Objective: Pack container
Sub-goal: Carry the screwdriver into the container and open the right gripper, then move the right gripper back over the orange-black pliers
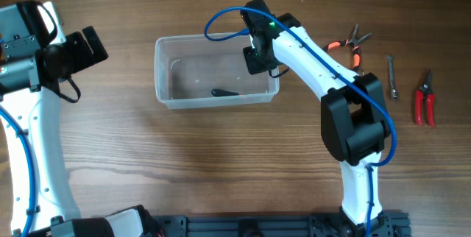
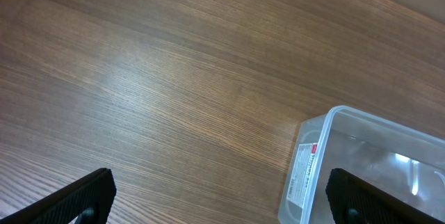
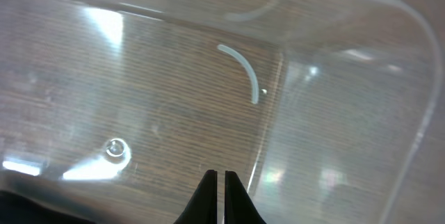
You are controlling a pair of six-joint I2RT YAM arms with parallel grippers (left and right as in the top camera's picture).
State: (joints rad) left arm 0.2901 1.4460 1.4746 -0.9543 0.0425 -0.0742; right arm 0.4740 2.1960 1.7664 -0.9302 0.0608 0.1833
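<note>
The clear plastic container (image 1: pixel 163 68) stands on the wooden table left of centre. A small dark tool (image 1: pixel 224 93) lies on its floor near the front wall. My right gripper (image 1: pixel 256 57) hangs over the container's right end. In the right wrist view its fingers (image 3: pixel 220 177) are pressed together with nothing between them, above the container's see-through floor (image 3: pixel 174 106). My left gripper (image 1: pixel 85 49) is far to the left, open and empty. The left wrist view shows its jaws (image 2: pixel 229 203) spread wide, with a corner of the container (image 2: pixel 306 175) between them.
Orange-handled pliers (image 1: pixel 346 46), a slim metal tool (image 1: pixel 392 76) and red-handled pruners (image 1: pixel 423 98) lie on the table to the right of the container. The right arm's blue cable (image 1: pixel 221 20) loops above the container's back rim.
</note>
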